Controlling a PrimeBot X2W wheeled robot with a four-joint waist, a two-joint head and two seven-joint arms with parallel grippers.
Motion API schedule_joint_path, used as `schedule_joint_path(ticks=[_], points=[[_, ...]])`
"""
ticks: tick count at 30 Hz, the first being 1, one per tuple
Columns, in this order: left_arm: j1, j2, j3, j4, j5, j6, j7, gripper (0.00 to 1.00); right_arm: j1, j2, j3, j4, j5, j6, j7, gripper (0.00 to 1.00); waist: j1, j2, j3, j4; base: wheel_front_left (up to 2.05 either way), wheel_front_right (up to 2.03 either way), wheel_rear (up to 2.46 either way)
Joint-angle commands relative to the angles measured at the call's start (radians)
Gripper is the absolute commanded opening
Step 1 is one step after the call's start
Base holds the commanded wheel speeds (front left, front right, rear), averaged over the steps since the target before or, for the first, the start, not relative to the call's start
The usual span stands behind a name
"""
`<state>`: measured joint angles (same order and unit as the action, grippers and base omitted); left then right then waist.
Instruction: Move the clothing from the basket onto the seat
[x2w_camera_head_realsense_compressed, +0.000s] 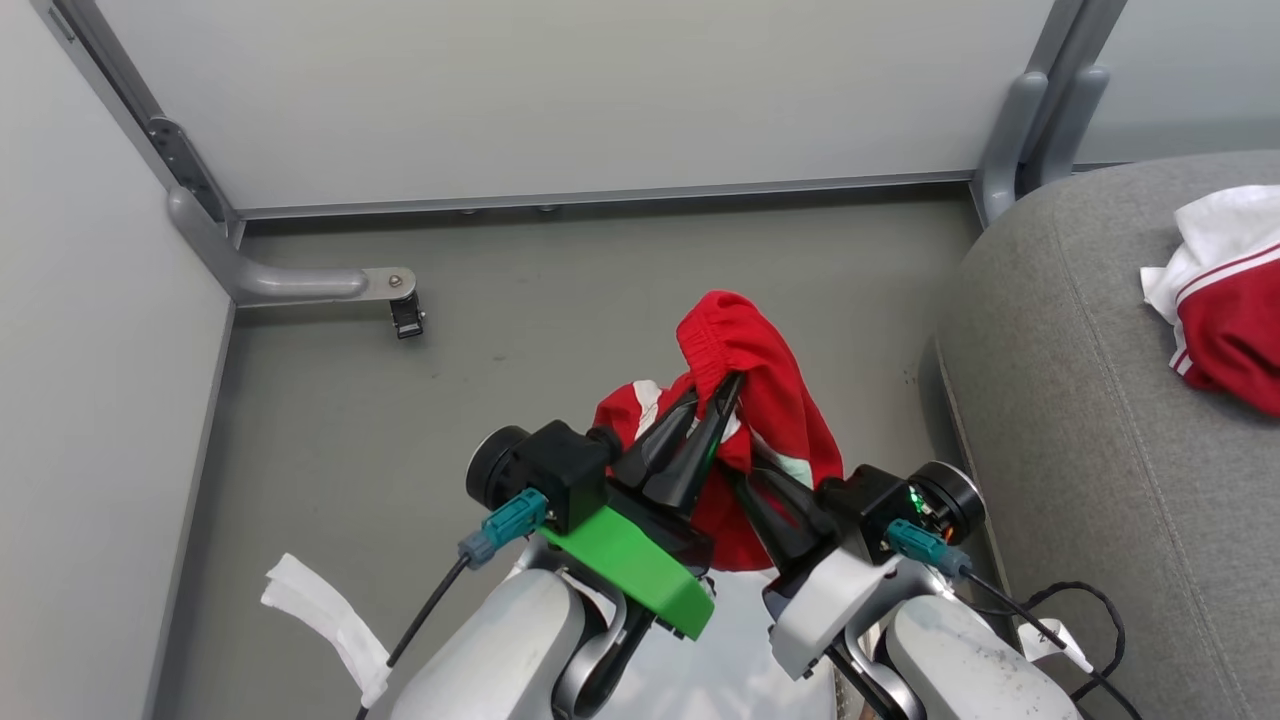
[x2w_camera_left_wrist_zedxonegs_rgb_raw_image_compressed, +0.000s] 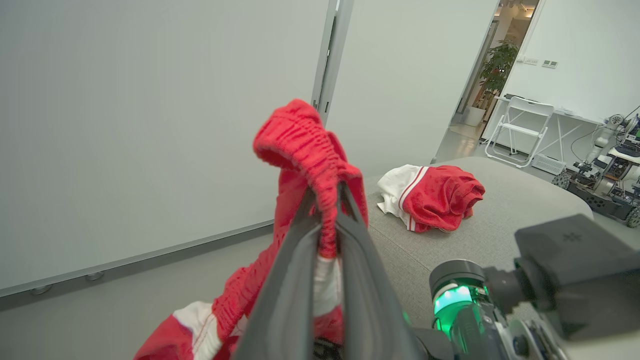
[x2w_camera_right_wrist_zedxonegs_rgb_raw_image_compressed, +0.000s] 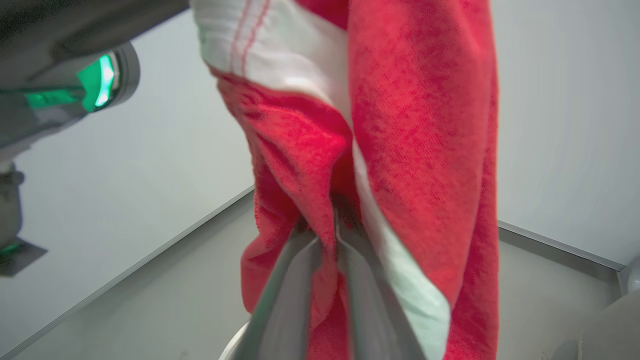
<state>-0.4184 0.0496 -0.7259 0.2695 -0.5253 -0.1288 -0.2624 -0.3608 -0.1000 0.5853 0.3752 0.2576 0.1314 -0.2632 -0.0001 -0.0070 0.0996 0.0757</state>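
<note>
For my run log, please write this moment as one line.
left gripper: jaws pinch red garment | right gripper: jaws pinch same garment | second garment: on seat

seat (x2w_camera_head_realsense_compressed: 1080, 430) cropped right, clothing (x2w_camera_head_realsense_compressed: 1235, 330) on it cropped

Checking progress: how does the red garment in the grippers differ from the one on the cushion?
The held garment hangs pinched by the left gripper and right gripper; the seat garment lies crumpled on the seat. The held garment shows a gathered waistband, the seat garment a striped white edge. Both are red and white.
</note>
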Motion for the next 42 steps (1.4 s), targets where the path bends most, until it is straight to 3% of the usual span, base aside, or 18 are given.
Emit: schedule_joint_path(ticks=[1,4,6,16,27,36,42], points=[[0.006,0.002,0.003,0.000,-0.010,-0.003,-0.003,0.00,-0.012,0.007,-0.009,0.007,0.012,-0.001,-0.002,0.00,0.0001,0.0070,-0.002,0.012,0.00,0.00,0.00],[0.016,0.002,0.017,0.007,0.002,-0.003,-0.003,0.00,0.001,0.010,-0.023,0.002,0.024,-0.001,-0.002,0.00,0.0001,0.0070,0.002,-0.002,0.00,0.00,0.00],[0.026,0.002,0.034,0.015,0.012,-0.003,-0.002,1.00,0.019,0.004,-0.031,-0.009,0.027,-0.001,-0.002,0.00,0.0001,0.0070,0.003,-0.026,0.00,0.00,0.00],[0.058,0.002,0.119,0.057,0.091,-0.003,-0.002,1.00,0.075,-0.006,-0.107,-0.090,0.043,-0.001,-0.002,0.00,0.0001,0.0070,0.022,-0.266,0.00,0.00,0.00],[0.070,0.003,0.120,0.100,0.093,-0.003,-0.002,1.00,0.096,-0.023,-0.203,-0.130,0.034,-0.001,-0.002,0.00,0.0001,0.0070,0.052,-0.521,0.00,0.00,0.00],[0.040,0.005,0.080,0.162,0.090,-0.003,-0.002,1.00,-0.080,-0.117,-0.278,-0.167,0.008,-0.001,-0.002,0.00,0.0001,0.0070,0.110,-0.555,0.00,0.00,0.00],[0.007,0.004,0.054,0.199,0.101,-0.003,-0.002,1.00,-0.316,-0.247,-0.310,-0.194,-0.024,-0.001,-0.002,0.00,0.0001,0.0070,0.175,-0.519,0.00,0.00,0.00]])
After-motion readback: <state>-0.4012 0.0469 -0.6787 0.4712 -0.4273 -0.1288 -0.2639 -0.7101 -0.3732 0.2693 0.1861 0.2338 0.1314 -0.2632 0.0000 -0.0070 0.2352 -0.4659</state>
